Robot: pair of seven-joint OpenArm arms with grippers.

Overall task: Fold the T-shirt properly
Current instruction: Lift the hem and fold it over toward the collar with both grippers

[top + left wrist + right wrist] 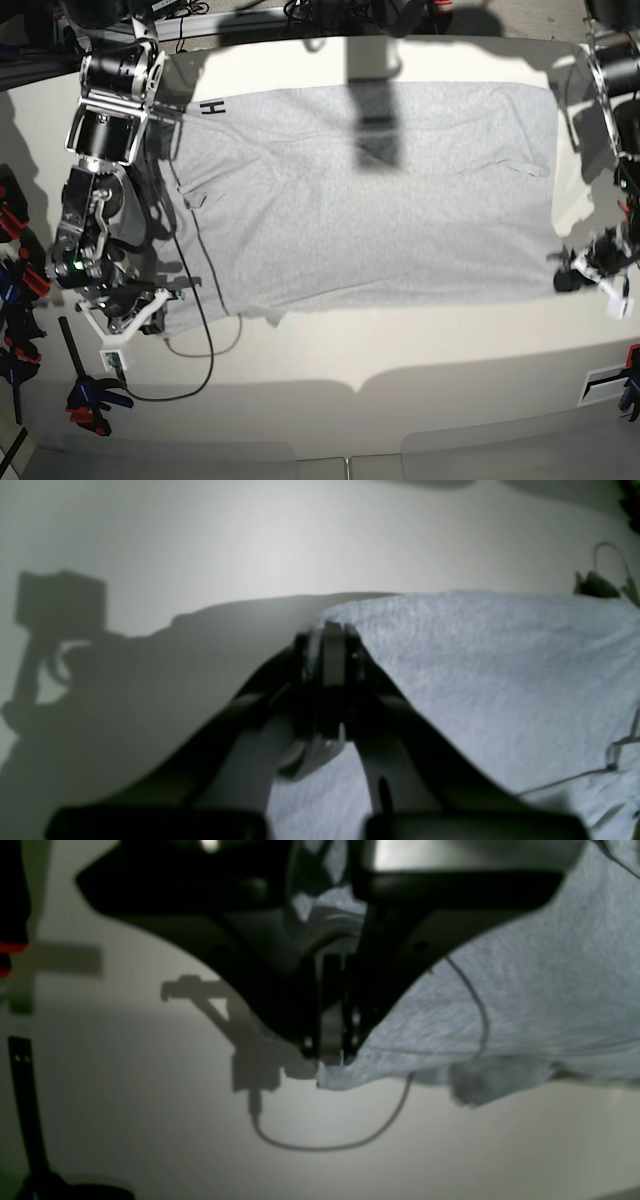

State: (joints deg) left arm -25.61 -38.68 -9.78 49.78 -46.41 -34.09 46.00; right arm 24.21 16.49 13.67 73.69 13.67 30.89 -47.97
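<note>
The light grey T-shirt (400,220) lies spread flat on the white table (400,370), plain side up. A bit of black lettering (211,107) shows at its far left corner. My right gripper (160,300) is at the shirt's near left corner. In the right wrist view it (327,1057) is shut on the shirt's edge (500,990), which is lifted a little off the table. My left gripper (567,277) is at the near right corner. In the left wrist view it (331,642) is shut on the shirt's edge (500,680).
A thin cable (200,330) runs over the table by the right gripper and also shows in the right wrist view (340,1145). Clamps (20,280) stand along the left table edge. A dark shadow (375,130) falls across the shirt's far middle.
</note>
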